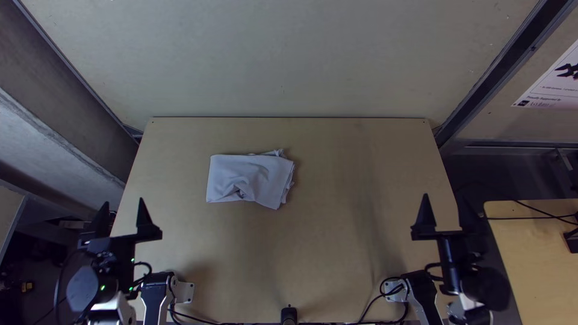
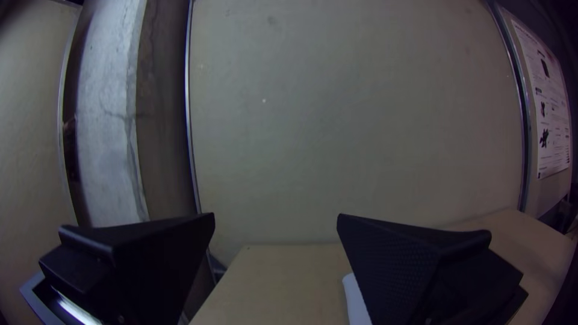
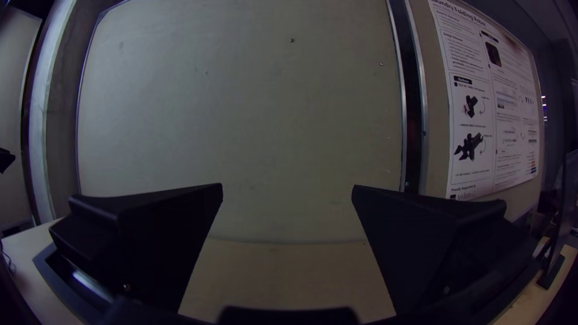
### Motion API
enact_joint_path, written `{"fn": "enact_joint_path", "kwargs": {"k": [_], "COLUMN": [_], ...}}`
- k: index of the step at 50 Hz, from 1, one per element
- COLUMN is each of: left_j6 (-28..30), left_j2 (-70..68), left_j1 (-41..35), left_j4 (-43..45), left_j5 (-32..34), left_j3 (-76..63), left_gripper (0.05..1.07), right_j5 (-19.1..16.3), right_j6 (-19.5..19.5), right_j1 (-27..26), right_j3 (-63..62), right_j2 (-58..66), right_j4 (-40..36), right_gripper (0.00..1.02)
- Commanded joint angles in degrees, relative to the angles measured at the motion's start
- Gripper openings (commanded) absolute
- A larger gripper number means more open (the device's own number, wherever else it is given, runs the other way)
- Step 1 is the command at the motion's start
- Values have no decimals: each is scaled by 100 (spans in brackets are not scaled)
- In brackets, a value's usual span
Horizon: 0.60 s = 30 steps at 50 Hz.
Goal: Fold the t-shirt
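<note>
1. Although its fingers are spread wide, the left tool (image 2: 276, 219) holds no cloth; it hangs near the left edge of the tabletop (image 1: 337, 241), well apart from the shirt.
2. The right tool (image 3: 288, 186) is likewise wide and without cloth, out beyond the shirt's layered end, by the right edge.
3. Between them, left of centre and towards the far side, the pale T-shirt (image 1: 247, 180) lies flat in a compact, roughly oblong packet. Its middle is rucked, and uneven layers fan out at the right end.
4. It should handle as light, limp and hard to damage, sagging wherever unsupported; single layers may slide or peel away.
5. The smooth left edge looks the cleanest hold, taken through every layer; pinching the ragged end risks catching only some.
6. Folding seems nearly finished, with perhaps smoothing or tucking left.
</note>
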Motion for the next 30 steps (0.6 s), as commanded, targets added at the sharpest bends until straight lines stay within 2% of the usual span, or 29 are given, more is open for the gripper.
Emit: {"fn": "enact_joint_path", "kwargs": {"k": [1, 8, 14, 15, 17, 20, 25, 30], "left_j6": [-92, -110, -13, -13, -31, -84, -136, -198], "left_j2": [-124, -115, -124, -124, -124, -124, -124, -106], "left_j1": [31, 13, -57, -66, -66, -66, -66, -75], "left_j4": [505, 1331, 1709, 1771, 1788, 1788, 2157, 2131], "left_j5": [41, 68, 77, 77, 77, 77, 77, 164], "left_j3": [-578, -1412, -2072, -2186, -2318, -2494, -2915, -3003], "left_gripper": [103, 103, 103, 103, 103, 103, 103, 103], "right_j5": [35, 44, 44, 44, 35, 35, 35, 26], "right_j6": [-248, -406, -609, -696, -679, -327, -275, -292], "right_j1": [109, 408, 408, 408, 417, 426, 320, 144], "right_j3": [-769, -1797, -2588, -2703, -2711, -2703, -2703, -2703], "right_j2": [-60, -60, -60, -60, -60, -52, -34, -34], "right_j4": [833, 1888, 2328, 2336, 1871, 1484, 1466, 1466], "right_gripper": [99, 98, 99, 99, 99, 99, 99, 99]}}
